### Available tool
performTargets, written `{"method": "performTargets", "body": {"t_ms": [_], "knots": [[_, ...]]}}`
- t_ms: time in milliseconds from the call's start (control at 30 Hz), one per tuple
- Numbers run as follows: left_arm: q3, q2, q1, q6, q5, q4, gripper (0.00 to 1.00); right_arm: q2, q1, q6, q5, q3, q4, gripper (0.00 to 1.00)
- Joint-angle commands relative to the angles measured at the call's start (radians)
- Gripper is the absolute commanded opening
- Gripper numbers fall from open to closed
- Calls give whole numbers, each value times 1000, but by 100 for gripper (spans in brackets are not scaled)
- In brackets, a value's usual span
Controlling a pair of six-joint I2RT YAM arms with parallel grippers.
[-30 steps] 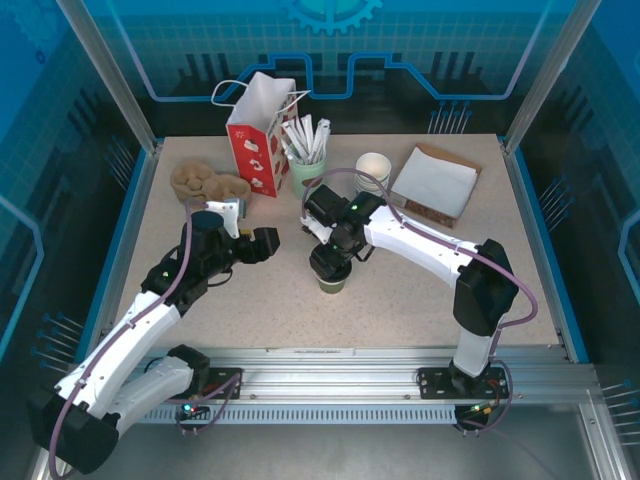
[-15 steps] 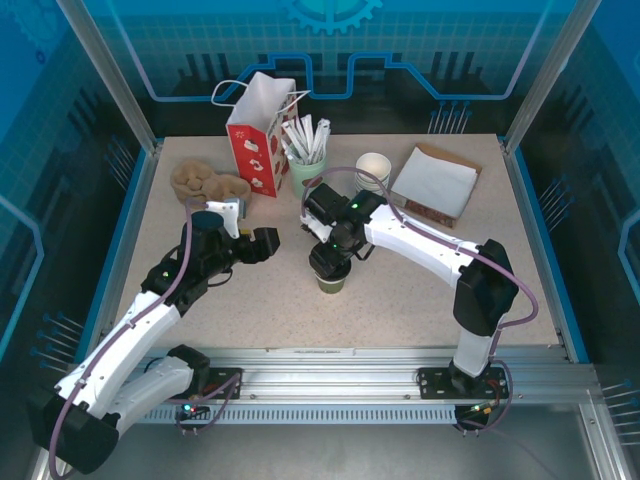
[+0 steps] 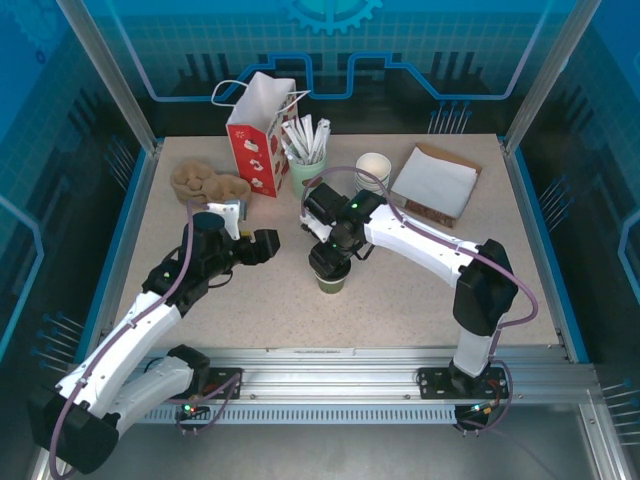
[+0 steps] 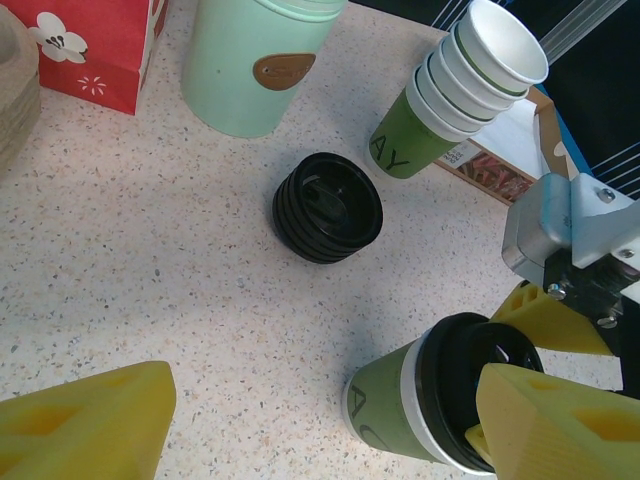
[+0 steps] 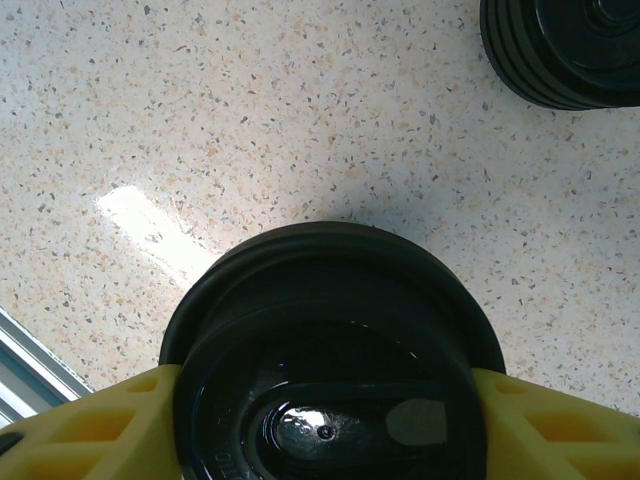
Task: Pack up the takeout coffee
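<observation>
The takeout coffee (image 3: 333, 281) is a dark-green paper cup (image 4: 400, 410) standing upright mid-table with a black lid (image 5: 330, 340) on its rim. My right gripper (image 3: 330, 262) comes down from above, and its yellow fingers (image 5: 90, 430) press both sides of the lid, so it is shut on the lid. My left gripper (image 3: 268, 243) hovers just left of the cup, open wide. Its right finger (image 4: 560, 430) is higher up and clear of the lid, and nothing lies between the jaws except bare table.
A stack of black lids (image 4: 327, 207) lies behind the cup. Farther back stand a pale-green cup of white sticks (image 3: 305, 170), a stack of white-rimmed green cups (image 3: 373, 170), a red-and-white paper bag (image 3: 258, 135), brown pulp trays (image 3: 205, 182) and a white napkin pile (image 3: 435, 180).
</observation>
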Motion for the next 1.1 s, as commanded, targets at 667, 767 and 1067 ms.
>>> {"method": "performTargets", "body": {"t_ms": [667,767,1067], "knots": [[-22,-5,5,10,19,0,81,8,-5,-14,-24,20,-33,59],[-21,-4,5,13,18,-2,81,-1,-5,-13,-24,25,-38,59],[-28,2,5,12,33,8,81,-25,-2,-7,-30,18,-41,59]]}}
